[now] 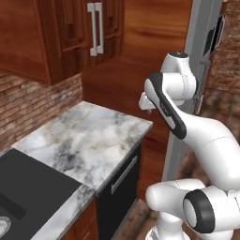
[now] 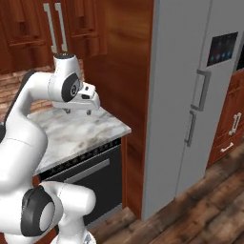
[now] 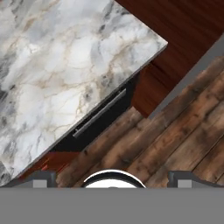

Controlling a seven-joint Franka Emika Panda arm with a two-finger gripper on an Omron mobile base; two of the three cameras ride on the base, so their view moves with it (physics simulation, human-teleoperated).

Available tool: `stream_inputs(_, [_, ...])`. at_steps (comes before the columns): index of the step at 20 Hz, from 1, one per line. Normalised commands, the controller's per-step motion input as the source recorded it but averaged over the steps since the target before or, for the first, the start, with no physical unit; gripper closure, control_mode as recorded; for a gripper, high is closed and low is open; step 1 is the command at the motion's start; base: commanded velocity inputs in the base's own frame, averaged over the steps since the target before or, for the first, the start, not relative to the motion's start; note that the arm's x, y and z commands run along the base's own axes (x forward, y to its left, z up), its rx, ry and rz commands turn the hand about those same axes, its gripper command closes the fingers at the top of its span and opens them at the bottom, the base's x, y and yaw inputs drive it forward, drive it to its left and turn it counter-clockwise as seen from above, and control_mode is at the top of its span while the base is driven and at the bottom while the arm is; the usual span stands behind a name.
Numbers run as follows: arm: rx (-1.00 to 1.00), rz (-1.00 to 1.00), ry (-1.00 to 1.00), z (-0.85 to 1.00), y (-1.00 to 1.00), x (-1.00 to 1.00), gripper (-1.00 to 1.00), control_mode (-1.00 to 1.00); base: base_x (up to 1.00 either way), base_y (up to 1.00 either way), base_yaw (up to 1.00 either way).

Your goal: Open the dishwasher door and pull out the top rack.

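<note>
- The dishwasher door (image 1: pixel 119 187) is seen shut in the left base view, set under the marble bench (image 1: pixel 89 140), its grey bar handle (image 1: pixel 124 174) lying across the upper part; the gripper (image 1: pixel 146 107) is held above the bench's right edge.
- In the right base view, the door (image 2: pixel 93 186) is found below the bench (image 2: pixel 81 131), beside the grey refrigerator (image 2: pixel 190 95); the gripper (image 2: pixel 78 112) is hung over the bench, touching nothing.
- In the hand view, the door (image 3: pixel 94 127) is looked down on past the bench edge, above the wooden floor (image 3: pixel 175 140); the gripper's fingertips (image 3: pixel 41 178) are spread wide, with nothing held.
</note>
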Motion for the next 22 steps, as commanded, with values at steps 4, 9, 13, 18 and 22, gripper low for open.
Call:
stream_inputs(4, [0.00,0.00,0.00,0.00,0.00,0.00,-1.00,1.00,0.06,0.59,-0.07])
stream_inputs(9, [0.00,0.00,0.00,0.00,0.00,0.00,-1.00,1.00,-0.09,0.32,0.00])
stream_inputs(13, [0.00,0.00,0.00,0.00,0.00,0.00,-1.00,1.00,-0.28,0.12,0.00])
stream_inputs(18, [0.00,0.00,0.00,0.00,0.00,0.00,-1.00,1.00,-0.24,0.09,0.00])
stream_inputs(22, [0.00,0.00,0.00,0.00,0.00,0.00,-1.00,1.00,-0.07,0.20,-0.08])
